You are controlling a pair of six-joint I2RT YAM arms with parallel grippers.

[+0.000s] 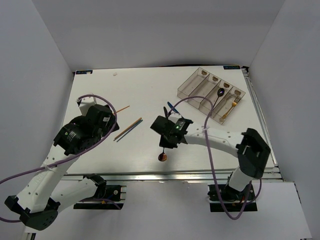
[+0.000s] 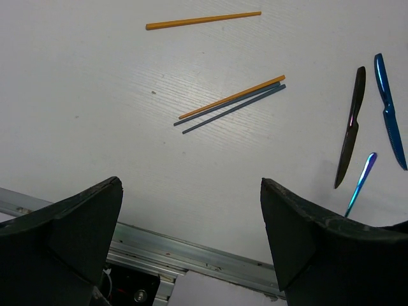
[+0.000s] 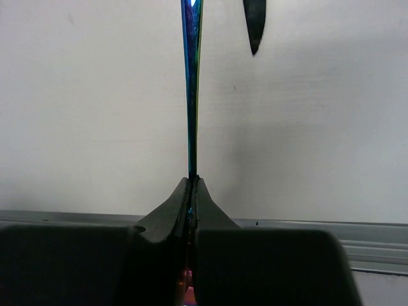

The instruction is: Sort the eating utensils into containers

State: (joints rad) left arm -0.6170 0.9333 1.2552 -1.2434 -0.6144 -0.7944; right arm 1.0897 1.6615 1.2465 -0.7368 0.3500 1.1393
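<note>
My right gripper [image 1: 167,134] is shut on the thin handle of an iridescent spoon [image 3: 191,95]. The spoon's bowl [image 1: 163,157] sticks out behind the gripper, toward the near edge. A black knife [image 2: 351,127] and a blue knife [image 2: 390,108] lie just beyond that gripper; the black knife's tip [image 3: 254,22] shows in the right wrist view. My left gripper [image 2: 191,191] is open and empty above the table's left side. Chopsticks [image 2: 231,102] lie ahead of it, with one orange chopstick [image 2: 203,20] farther off. The clear tray [image 1: 186,89] at the back right holds a dark spoon [image 1: 220,93] and a gold fork [image 1: 230,107].
The metal rail of the table's near edge [image 2: 191,255] runs below my left fingers. White walls enclose the table on three sides. A purple cable loops over each arm.
</note>
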